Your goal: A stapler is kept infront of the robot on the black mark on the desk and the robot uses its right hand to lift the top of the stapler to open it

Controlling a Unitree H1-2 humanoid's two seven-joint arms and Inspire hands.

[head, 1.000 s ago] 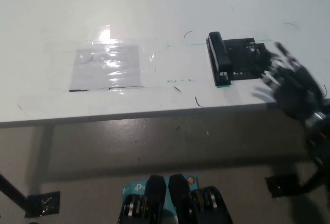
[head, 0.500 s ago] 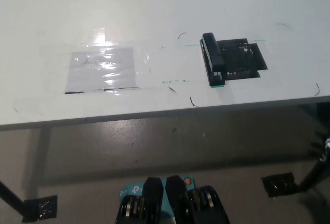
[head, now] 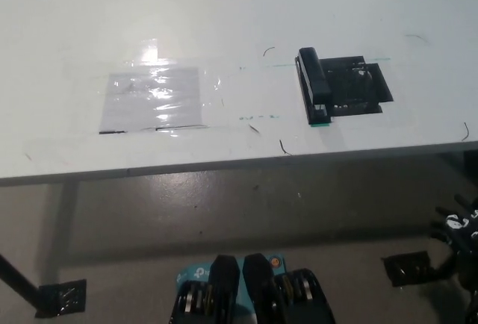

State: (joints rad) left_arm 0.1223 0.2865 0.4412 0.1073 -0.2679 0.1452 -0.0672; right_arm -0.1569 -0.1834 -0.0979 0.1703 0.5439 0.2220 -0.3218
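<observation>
- Desk (head: 224,10): we note a wide white top; its near edge crosses the head view from left to right.
- Clear taped patch (head: 154,100) on the desk, left of centre; well apart from the task's things.
- Black mark (head: 358,89): right of centre on the desk, short of the near edge.
- Stapler (head: 314,85): lies flat along the mark's left side; long axis runs away from us, green-tipped end nearest; top looks down, though we cannot be sure.
- Right hand (head: 457,228): below the desk edge at far lower right, mostly cut off; we cannot tell its fingers' state; the stapler lies up and to the left of it, well apart.
- Left hand: not in view, so the right is the only hand we can place.
</observation>
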